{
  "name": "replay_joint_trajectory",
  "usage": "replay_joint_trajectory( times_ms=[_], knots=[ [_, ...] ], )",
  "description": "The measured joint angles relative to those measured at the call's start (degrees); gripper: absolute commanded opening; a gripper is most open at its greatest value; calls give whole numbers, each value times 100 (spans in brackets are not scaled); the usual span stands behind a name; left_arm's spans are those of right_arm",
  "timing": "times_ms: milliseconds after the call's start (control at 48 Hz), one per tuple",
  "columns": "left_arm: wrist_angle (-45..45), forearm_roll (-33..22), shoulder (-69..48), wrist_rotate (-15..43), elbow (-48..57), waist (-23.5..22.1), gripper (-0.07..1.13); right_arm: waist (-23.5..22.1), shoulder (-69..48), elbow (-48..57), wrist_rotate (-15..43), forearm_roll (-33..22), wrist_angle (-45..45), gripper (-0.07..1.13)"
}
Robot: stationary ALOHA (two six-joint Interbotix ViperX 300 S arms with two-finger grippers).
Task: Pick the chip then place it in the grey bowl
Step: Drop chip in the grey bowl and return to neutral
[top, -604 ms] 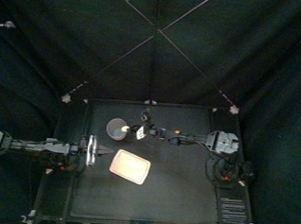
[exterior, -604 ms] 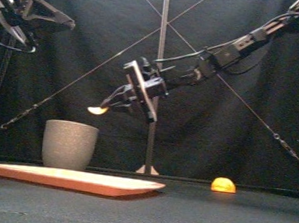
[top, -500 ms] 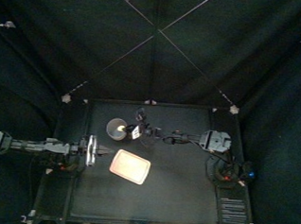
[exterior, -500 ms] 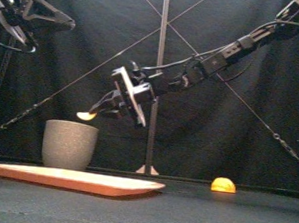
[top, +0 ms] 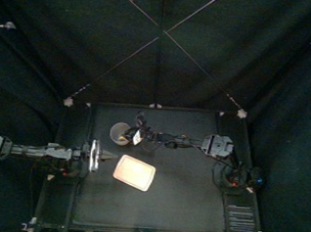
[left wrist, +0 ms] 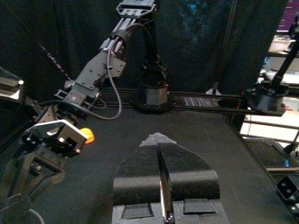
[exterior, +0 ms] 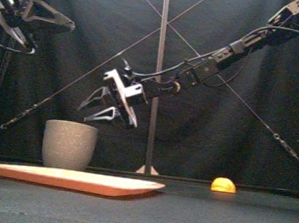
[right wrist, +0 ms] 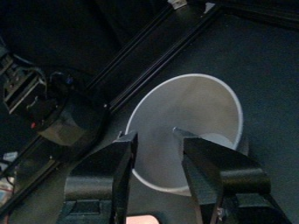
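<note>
Your right gripper (exterior: 96, 109) hangs over the grey bowl (exterior: 70, 143) with jaws spread and empty; the chip is in sight inside it. It's light, thin, brittle: if you must take it up, pinch its edges gently

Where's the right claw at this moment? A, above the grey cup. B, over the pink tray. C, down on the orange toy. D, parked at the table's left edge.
A: the right claw hangs open above the grey cup, and its wrist view looks down into the cup's mouth between the jaws.
</note>
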Motion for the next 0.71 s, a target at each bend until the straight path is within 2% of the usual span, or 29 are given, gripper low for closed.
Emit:
replay_joint_trajectory(
  times_ms=[188,479,708],
  knots=[
    [0,-35,-9,-9,70,9,4,0,-642,624,9,-580,-615,78],
    [0,-70,-9,18,70,35,4,-79,-2039,2558,-9,-1195,-1837,78],
    [0,-70,-9,18,105,185,4,-220,-3146,4017,-18,-1564,-2065,78]
  ],
)
